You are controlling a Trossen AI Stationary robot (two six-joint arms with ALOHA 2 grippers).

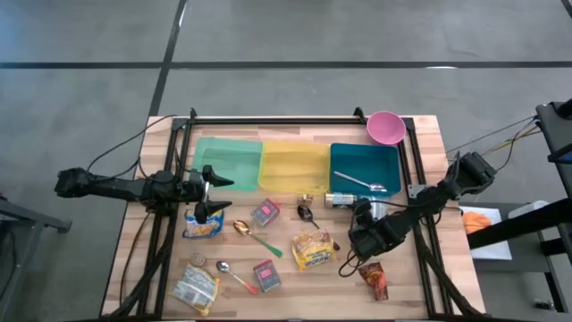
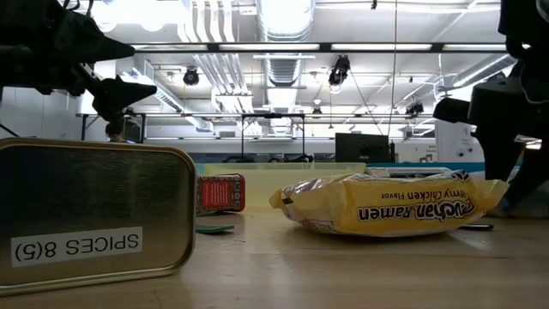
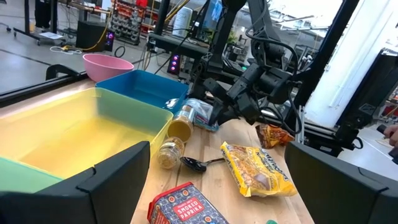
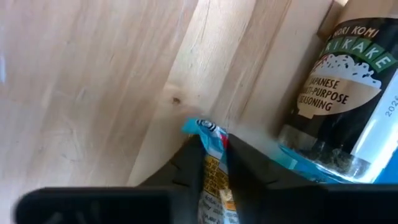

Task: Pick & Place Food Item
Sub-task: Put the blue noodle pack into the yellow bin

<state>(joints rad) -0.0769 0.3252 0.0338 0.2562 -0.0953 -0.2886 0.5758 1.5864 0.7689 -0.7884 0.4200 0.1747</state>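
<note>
My right gripper [image 4: 211, 146] points steeply down at the table's right middle [image 1: 362, 220], shut on a small blue-edged food packet [image 4: 208, 134] that lies beside a furikake jar [image 4: 345, 93]. The left wrist view shows this packet [image 3: 200, 113] next to the jar [image 3: 180, 124]. A yellow chicken ramen packet [image 1: 313, 249] lies flat on the table nearer the front. My left gripper [image 1: 217, 195] waits open and level at the left, in front of the green tray [image 1: 228, 148], touching nothing. My right gripper pinches the packet's blue corner [image 4: 200, 127] between its two fingers [image 4: 186, 158]. The fingers come from above, slanting down. The packet is still on the wood.
Green, yellow [image 1: 293, 165] and blue [image 1: 365, 165] trays stand side by side at the back, a pink bowl [image 1: 385, 126] behind them. Two red spice tins [image 1: 265, 212], spoons [image 1: 255, 235], a red snack bag [image 1: 375, 279] and other packets [image 1: 204, 224] lie scattered on the table.
</note>
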